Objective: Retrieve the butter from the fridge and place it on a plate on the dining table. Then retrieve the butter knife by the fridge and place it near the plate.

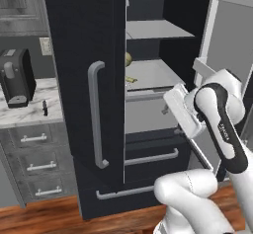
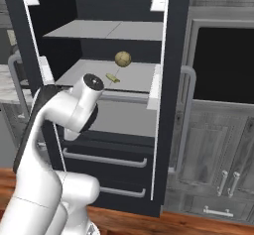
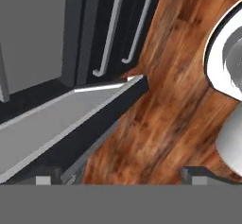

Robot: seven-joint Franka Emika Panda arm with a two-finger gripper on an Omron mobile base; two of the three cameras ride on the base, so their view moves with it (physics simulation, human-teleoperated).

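The dark fridge [image 1: 84,55] stands with its inside showing. The butter [image 1: 131,79] [image 2: 112,78], a small pale-yellow stick, lies on the middle shelf near its front edge. My gripper [image 3: 120,178] is open and holds nothing, its two fingertips [image 3: 42,180] wide apart. It points down at the wood floor beside the edge of the open fridge door [image 3: 71,114]. My white hand [image 1: 183,110] hangs in front of the fridge, below and to the right of the butter's shelf. The butter knife [image 1: 45,107] sits on the marble counter left of the fridge. The plate and the dining table are out of view.
A round tan ball [image 1: 128,58] [image 2: 123,58] rests on the shelf just behind the butter. A black coffee machine [image 1: 17,77] stands on the counter [image 1: 29,114] by the knife. Fridge drawers with grey handles [image 1: 150,156] lie below the shelves. Grey cabinets [image 2: 218,154] stand to the right.
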